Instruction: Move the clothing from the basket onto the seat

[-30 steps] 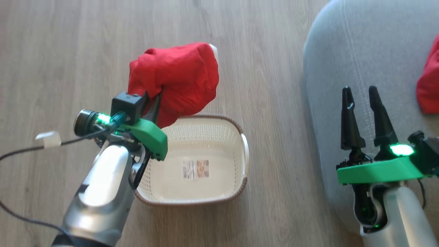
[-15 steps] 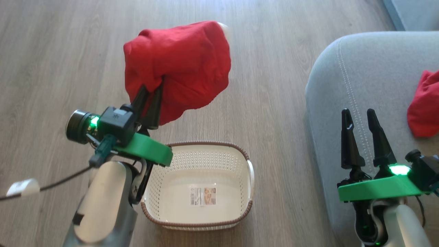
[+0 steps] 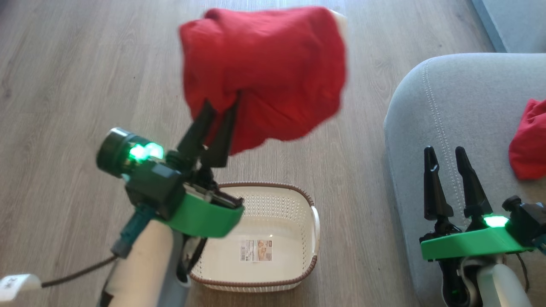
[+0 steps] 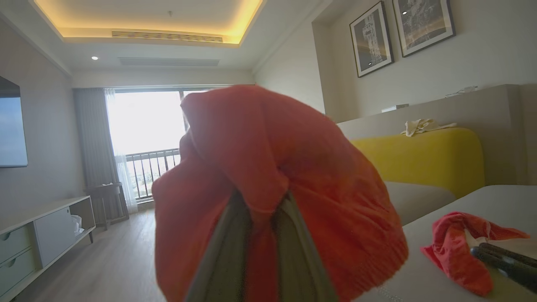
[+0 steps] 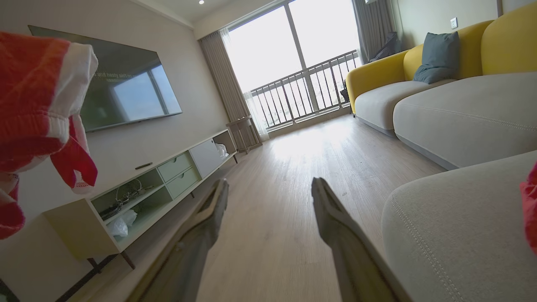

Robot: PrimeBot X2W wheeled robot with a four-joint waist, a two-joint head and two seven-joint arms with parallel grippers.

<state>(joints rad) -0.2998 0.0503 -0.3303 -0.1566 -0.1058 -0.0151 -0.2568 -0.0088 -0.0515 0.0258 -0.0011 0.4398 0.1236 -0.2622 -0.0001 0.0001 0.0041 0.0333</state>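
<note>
My left gripper [image 3: 222, 107] is shut on a bright red garment [image 3: 273, 72] and holds it high above the wood floor, beyond the basket. The left wrist view has that garment [image 4: 272, 184] bunched over the fingertips. The cream basket [image 3: 298, 204] sits on the floor with only a paper sticker [image 3: 256, 250] inside. The grey seat [image 3: 460, 111] is at the right, and a second red garment [image 3: 529, 145] lies on it. My right gripper [image 3: 445, 152] stands open over the seat's edge, holding nothing. In the right wrist view the open right gripper [image 5: 268, 188] points across the floor, with the held garment [image 5: 37, 105] at the far left.
A cable with a white tag [image 3: 17, 283] trails from my left arm. A low TV cabinet [image 5: 159, 184] lines one wall, and a yellow-backed sofa [image 5: 402, 71] stands by the balcony window. Bare wood floor [image 3: 76, 85] lies left of the basket.
My left gripper has lifted the red garment higher and carried it to the right. The head camera has shifted too. The right gripper stays open.
</note>
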